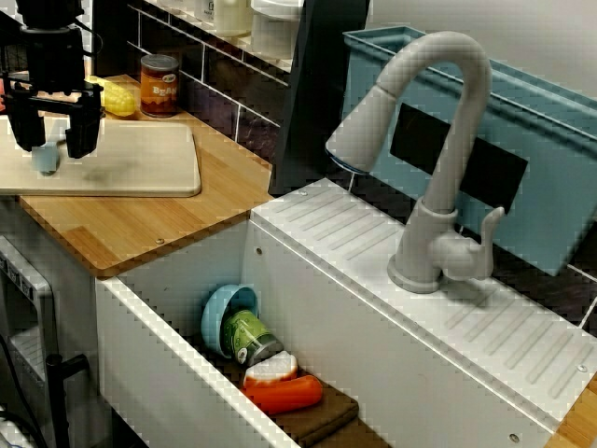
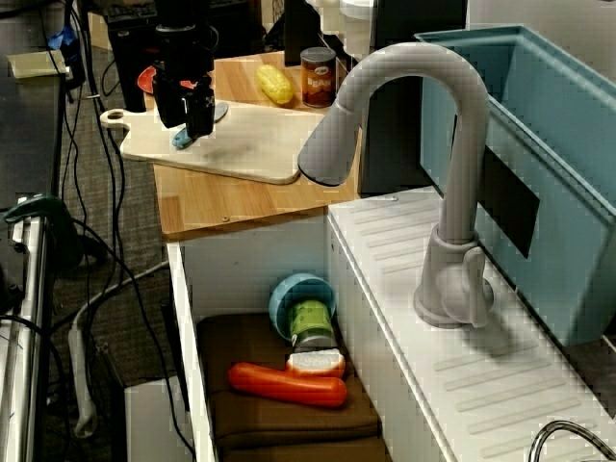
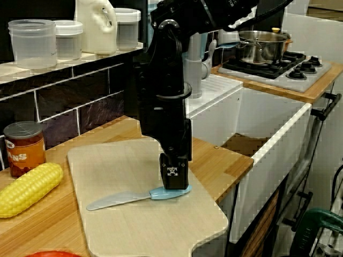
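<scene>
Pincer: we are seeing the pincer (image 1: 54, 142) standing apart, straddling the handle (image 3: 159, 194).
Knife: the blue plastic knife (image 3: 120, 199) is lying flat on the cutting board (image 3: 139, 230); we are judging it light, stiff and slick, best gripped at the handle.

You have a yellow corn cob (image 3: 27, 188) beside a red-labelled tin can (image 3: 22, 149) on the wooden table (image 1: 131, 229), and under the grey curved faucet (image 2: 460, 144) the white sink (image 2: 250, 255) holds a blue bowl (image 2: 294, 289), a green jar (image 2: 310, 322) and a long orange sausage-shaped toy (image 2: 289, 385) on a brown cloth (image 2: 289, 423).
</scene>
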Available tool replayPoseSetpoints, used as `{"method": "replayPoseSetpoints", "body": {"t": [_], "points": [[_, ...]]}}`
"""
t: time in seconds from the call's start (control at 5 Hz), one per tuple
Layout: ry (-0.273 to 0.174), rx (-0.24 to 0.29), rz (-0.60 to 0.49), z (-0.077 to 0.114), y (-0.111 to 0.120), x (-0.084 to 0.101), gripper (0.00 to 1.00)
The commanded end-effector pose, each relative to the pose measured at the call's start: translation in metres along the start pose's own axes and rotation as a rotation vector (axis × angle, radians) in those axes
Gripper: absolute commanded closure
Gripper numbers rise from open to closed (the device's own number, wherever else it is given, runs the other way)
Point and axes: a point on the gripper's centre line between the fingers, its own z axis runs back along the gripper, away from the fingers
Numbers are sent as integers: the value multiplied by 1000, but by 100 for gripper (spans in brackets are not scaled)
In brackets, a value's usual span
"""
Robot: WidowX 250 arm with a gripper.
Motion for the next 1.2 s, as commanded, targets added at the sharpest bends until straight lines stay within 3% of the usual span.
{"method": "replayPoseSetpoints", "body": {"t": [0.0,0.6,1.0], "points": [[-36,26,6,9,1,6,0],[-37,86,-5,10,2,8,0],[-51,101,75,8,2,13,0]]}}
